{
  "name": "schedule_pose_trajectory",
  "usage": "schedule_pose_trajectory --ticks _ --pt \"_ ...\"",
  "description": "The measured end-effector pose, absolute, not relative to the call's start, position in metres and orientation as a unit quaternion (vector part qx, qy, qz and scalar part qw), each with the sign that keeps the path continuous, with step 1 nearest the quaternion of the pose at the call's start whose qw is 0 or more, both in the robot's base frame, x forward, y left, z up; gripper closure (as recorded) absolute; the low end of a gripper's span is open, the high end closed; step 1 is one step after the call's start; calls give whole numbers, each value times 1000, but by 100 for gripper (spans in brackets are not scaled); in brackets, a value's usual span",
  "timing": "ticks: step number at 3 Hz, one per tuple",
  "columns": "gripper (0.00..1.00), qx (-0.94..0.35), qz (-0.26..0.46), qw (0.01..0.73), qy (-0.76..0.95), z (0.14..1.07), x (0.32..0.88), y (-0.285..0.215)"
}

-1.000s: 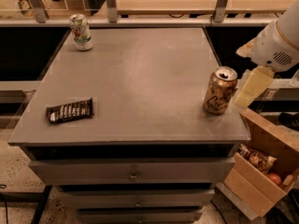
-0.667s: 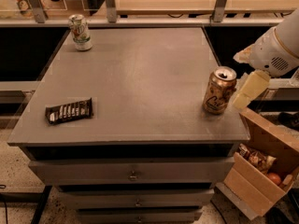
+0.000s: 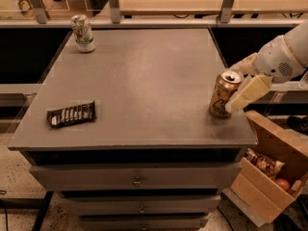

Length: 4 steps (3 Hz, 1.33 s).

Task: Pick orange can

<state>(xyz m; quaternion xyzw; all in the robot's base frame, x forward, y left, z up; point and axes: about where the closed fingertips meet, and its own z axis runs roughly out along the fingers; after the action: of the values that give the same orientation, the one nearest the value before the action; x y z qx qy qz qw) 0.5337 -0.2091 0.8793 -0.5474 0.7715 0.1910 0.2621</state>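
The orange can (image 3: 221, 96) stands upright near the right edge of the grey table (image 3: 144, 81), golden-orange with dark script and a silver top. My gripper (image 3: 235, 87) comes in from the right at can height. Its cream fingers (image 3: 250, 93) are spread, one in front of the can's right side and one behind its top. The fingers are open and sit around the can's right side; I cannot tell if they touch it.
A white-and-green can (image 3: 83, 33) stands at the table's far left corner. A dark snack bar (image 3: 71, 114) lies near the front left. An open cardboard box (image 3: 269, 170) with snacks sits on the floor at the right. Drawers (image 3: 137, 181) are below the tabletop.
My gripper has moved left toward the orange can, so the near finger now overlaps its right side. The can has not moved.
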Motion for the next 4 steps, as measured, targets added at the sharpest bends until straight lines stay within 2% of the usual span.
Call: schedule_pose_trajectory --ticks 3,4 --pt "87 -554 251 280 743 894 527 -184" --pt "93 -559 249 294 734 922 526 -182"
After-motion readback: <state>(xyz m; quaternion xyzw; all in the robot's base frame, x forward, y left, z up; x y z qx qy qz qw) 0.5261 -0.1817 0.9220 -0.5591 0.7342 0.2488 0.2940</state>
